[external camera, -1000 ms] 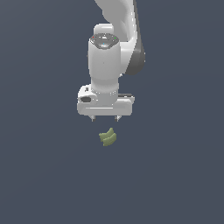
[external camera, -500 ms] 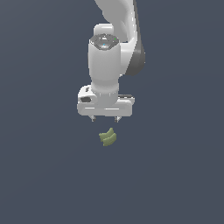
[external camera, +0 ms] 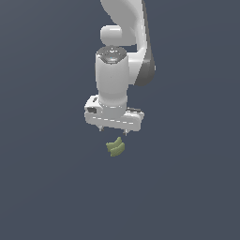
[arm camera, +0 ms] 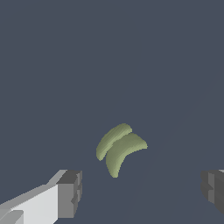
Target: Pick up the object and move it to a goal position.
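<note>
The object (external camera: 115, 147) is a small olive-green, curved, lumpy piece like a short banana bunch. It lies on the dark grey surface just below my white gripper (external camera: 113, 130) in the exterior view. In the wrist view the object (arm camera: 119, 147) lies between and beyond my two grey fingertips (arm camera: 70, 194), which stand wide apart. My gripper (arm camera: 141, 189) is open and empty, hovering above the object without touching it.
The dark grey surface (external camera: 47, 187) spreads flat all round. The white arm (external camera: 126, 47) rises above the gripper. No other objects or goal marker show.
The gripper has shifted slightly downward. The object has not moved.
</note>
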Robot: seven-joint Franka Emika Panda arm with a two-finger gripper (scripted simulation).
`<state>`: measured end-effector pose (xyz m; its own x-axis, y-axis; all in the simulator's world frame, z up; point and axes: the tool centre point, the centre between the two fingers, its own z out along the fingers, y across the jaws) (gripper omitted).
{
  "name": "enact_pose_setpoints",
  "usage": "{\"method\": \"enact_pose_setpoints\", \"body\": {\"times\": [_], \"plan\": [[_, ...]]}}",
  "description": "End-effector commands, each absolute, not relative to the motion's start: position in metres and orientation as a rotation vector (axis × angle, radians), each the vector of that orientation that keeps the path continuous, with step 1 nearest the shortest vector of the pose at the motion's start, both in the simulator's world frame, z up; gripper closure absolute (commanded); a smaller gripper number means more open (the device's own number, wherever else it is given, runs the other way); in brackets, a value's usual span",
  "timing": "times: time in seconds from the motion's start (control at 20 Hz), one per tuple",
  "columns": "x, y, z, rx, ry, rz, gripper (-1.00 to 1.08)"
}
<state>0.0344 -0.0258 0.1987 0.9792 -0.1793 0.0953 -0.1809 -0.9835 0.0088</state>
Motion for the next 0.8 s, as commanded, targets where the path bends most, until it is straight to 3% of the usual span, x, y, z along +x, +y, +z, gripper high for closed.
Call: {"method": "enact_pose_setpoints", "body": {"times": [0.0, 0.75], "plan": [[0.035, -0.025, 0.192, 3.103, -0.38, 0.136, -0.92], [0.035, -0.021, 0.144, 2.975, -1.028, 0.057, -0.92]]}}
